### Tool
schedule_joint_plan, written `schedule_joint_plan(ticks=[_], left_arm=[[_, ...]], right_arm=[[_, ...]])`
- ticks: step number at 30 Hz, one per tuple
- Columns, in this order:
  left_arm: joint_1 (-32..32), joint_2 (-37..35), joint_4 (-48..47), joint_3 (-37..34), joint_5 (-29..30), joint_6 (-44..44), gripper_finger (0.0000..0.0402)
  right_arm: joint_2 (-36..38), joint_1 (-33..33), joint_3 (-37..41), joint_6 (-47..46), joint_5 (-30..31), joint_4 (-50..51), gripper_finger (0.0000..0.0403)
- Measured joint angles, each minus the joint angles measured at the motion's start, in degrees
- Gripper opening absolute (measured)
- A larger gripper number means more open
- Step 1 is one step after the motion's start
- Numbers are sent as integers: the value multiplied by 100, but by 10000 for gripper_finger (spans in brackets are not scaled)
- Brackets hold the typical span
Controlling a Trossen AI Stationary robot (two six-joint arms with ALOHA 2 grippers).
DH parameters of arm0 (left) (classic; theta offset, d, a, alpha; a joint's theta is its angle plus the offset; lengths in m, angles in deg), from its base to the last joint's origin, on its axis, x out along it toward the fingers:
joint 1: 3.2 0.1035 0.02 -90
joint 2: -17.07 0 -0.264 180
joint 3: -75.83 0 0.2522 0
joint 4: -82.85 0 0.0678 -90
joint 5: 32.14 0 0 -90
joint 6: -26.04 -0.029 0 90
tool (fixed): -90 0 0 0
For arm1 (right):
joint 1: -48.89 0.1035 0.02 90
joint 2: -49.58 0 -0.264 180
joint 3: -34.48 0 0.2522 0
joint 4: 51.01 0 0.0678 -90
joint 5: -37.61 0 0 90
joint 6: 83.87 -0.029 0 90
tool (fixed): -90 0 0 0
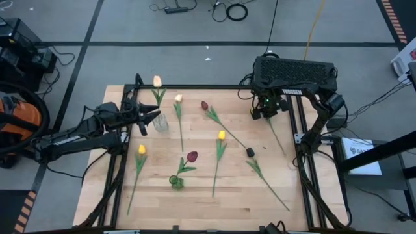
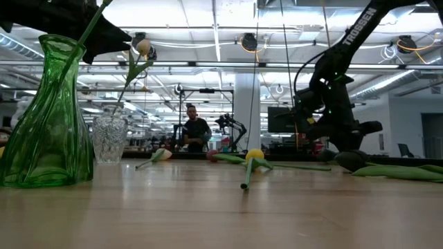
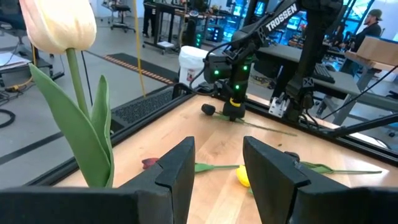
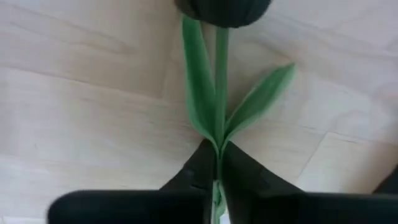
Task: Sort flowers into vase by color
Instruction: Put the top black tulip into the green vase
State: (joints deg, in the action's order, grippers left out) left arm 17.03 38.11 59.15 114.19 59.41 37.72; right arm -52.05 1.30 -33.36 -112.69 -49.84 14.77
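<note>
A cream tulip (image 1: pixel 157 81) stands in the clear glass vase (image 1: pixel 161 122). My left gripper (image 3: pixel 217 168) hovers open just beside that vase and its leaf (image 3: pixel 93 137). A dark red tulip (image 1: pixel 192 157) stands in the green vase (image 1: pixel 177 182). Two yellow tulips (image 1: pixel 141 150) (image 1: pixel 221 135), a cream one (image 1: pixel 178 98) and two dark ones (image 1: pixel 204 104) (image 1: pixel 250 152) lie flat on the table. My right gripper (image 1: pixel 266 112) is at the far right of the table, shut on another dark tulip (image 4: pixel 224 9). My right gripper pinches the dark tulip's thin stem (image 4: pixel 219 163) between its two fingers, just behind the point where the leaves branch off. It comes from above, pointing down, fingers across the stem. The long tail of the stem (image 1: pixel 279 143) lies on the table.
The table's black frame (image 1: pixel 299 130) runs close beside the right gripper. Bare wood (image 1: pixel 195 208) lies along the near edge. People and other robot arms show in the room beyond the table.
</note>
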Motion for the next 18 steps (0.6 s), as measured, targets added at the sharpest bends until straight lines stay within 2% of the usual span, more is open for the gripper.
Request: schedule_joint_plan(ticks=[4, 8, 14, 18], left_arm=[[0, 0, 0, 0, -3, 0, 143], [0, 0, 0, 0, -3, -2, 143], [2, 0, 17, 0, 8, -4, 143], [0, 0, 151, 0, 21, -7, 143]], right_arm=[[65, 148, 25, 58, 90, -69, 11], [510, 315, 80, 88, 112, -78, 3], [1985, 649, 54, -93, 49, -332, 2], [3056, 996, 42, -365, 4, -902, 1]])
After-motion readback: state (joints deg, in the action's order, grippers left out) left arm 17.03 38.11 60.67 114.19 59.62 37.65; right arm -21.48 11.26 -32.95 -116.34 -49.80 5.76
